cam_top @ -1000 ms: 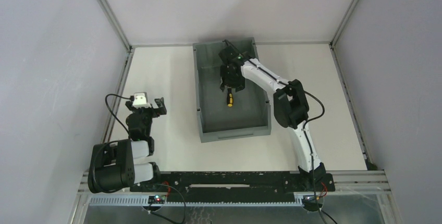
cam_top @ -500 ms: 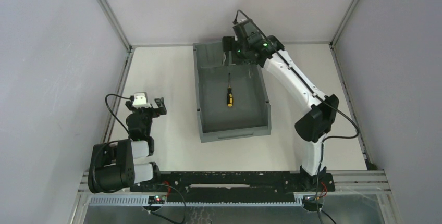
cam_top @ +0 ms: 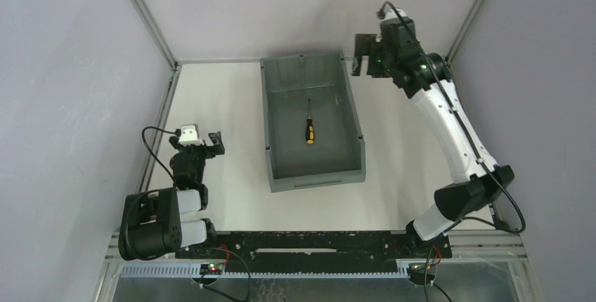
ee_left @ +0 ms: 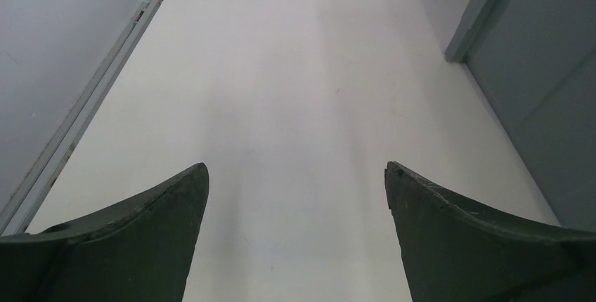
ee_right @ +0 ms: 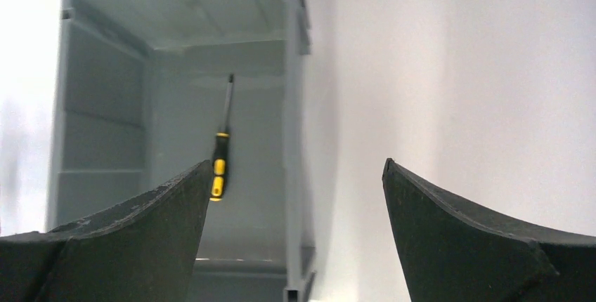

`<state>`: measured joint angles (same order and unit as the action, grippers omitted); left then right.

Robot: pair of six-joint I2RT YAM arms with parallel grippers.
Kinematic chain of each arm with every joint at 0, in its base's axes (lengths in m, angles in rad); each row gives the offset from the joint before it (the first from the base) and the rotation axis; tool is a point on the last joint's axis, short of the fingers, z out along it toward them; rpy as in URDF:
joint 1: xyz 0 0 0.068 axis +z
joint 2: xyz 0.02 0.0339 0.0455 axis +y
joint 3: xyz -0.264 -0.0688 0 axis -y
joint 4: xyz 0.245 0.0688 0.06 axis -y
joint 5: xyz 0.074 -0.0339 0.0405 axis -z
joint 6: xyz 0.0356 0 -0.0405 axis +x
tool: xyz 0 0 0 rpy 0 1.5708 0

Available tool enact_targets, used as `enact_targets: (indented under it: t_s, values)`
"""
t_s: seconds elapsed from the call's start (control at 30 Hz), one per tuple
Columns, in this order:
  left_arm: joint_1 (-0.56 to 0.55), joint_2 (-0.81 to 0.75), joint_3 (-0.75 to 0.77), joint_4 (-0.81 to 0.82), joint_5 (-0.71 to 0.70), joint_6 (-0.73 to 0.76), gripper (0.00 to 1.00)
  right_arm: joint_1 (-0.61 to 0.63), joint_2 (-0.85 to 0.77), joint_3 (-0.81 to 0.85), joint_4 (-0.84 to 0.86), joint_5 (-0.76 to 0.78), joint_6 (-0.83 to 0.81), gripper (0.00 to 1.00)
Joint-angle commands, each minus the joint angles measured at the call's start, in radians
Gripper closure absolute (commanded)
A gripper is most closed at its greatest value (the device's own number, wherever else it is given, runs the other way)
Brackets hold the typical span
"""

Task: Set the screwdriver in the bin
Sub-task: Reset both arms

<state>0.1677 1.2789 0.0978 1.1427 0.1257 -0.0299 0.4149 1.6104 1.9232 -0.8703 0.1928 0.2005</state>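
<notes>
The screwdriver (cam_top: 308, 125), with a thin dark shaft and a black and yellow handle, lies on the floor of the grey bin (cam_top: 351, 116) in the middle of the table. It also shows in the right wrist view (ee_right: 221, 154), inside the bin (ee_right: 295, 105). My right gripper (cam_top: 363, 56) is open and empty, raised to the right of the bin's far right corner; in its wrist view (ee_right: 295, 168) the jaws stand wide apart. My left gripper (cam_top: 213, 140) is open and empty over bare table left of the bin, as its wrist view (ee_left: 295, 172) shows.
Metal frame rails (cam_top: 147, 21) and pale walls enclose the white table (cam_top: 225, 105). A black rail with the arm bases (cam_top: 309, 242) runs along the near edge. The bin's outer wall (ee_left: 534, 70) stands to the right of my left gripper.
My right gripper has let go of the screwdriver, risen out of the bin and swung back and to the right. The screwdriver stays on the bin floor. The left arm has not moved.
</notes>
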Motion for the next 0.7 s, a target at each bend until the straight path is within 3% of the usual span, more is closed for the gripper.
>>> enact_targets:
  t_s: [0.0, 0.3, 0.67]
  values:
    - [-0.004, -0.013, 0.039, 0.040, -0.005, -0.012, 0.00, -0.082, -0.131, -0.135, 0.065, 0.012, -0.035, 0.02]
    - [-0.002, -0.012, 0.039, 0.042, -0.006, -0.012, 0.00, -0.271, -0.340, -0.419, 0.140, -0.041, -0.044, 0.02]
    - [-0.003, -0.012, 0.039, 0.041, -0.006, -0.011, 0.00, -0.403, -0.542, -0.720, 0.207, -0.117, -0.018, 0.02]
